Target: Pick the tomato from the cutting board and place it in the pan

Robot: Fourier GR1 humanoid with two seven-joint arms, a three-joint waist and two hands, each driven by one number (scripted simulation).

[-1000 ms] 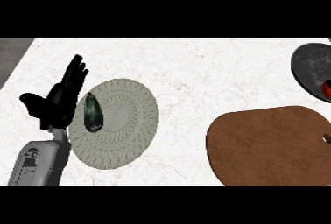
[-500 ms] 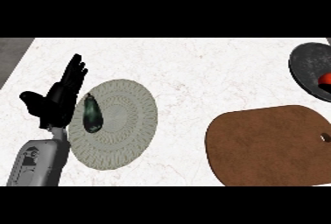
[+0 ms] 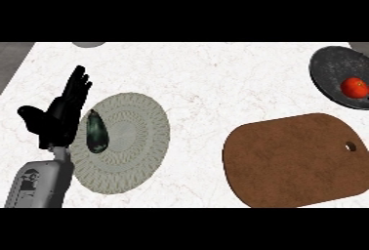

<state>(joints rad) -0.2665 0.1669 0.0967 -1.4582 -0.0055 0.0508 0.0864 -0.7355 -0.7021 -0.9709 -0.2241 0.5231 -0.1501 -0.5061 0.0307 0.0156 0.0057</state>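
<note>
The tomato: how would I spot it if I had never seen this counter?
Start at the brown wooden cutting board on the white marble counter. Beyond its far right corner sits a dark grey round pan, cut off by the view's right edge. The small round red tomato lies inside it, the only bright red thing here.
</note>
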